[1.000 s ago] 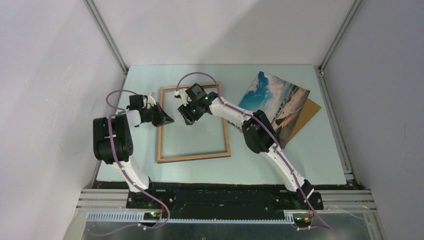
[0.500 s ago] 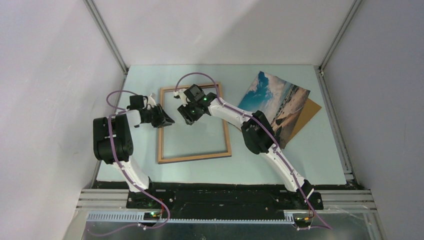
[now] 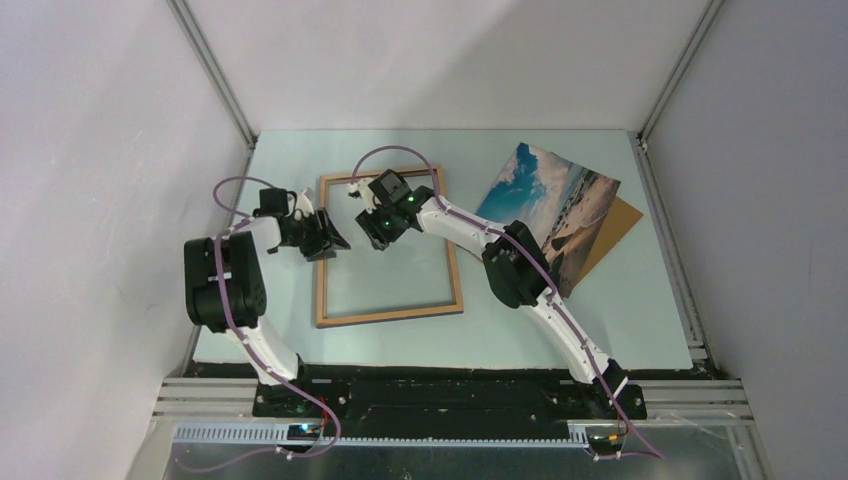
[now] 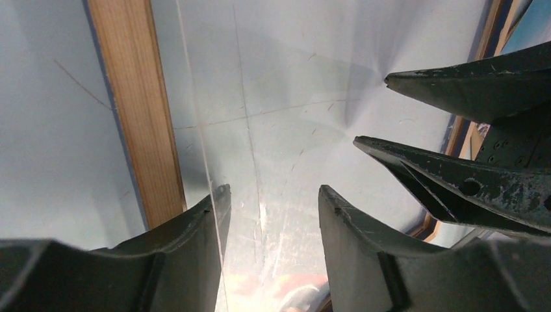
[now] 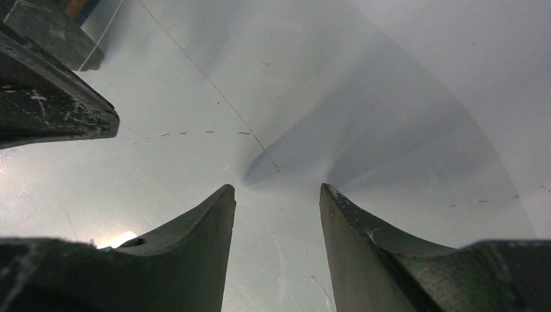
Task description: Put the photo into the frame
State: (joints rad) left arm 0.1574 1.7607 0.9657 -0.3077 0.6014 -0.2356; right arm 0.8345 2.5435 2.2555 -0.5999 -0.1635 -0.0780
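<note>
The frame (image 3: 388, 315), photo (image 3: 560, 200) and brown board (image 3: 617, 226) lie on the pale table (image 3: 600, 320).

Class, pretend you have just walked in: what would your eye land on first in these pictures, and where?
The bright beach photo at the far right of the table stands out, lying askew over a brown board. Next comes the wooden frame lying flat mid-table, with the left gripper and right gripper open, facing each other over its upper-left part.

Right hand (image 3: 372, 241) just ahead of left hand (image 3: 334, 247)
</note>
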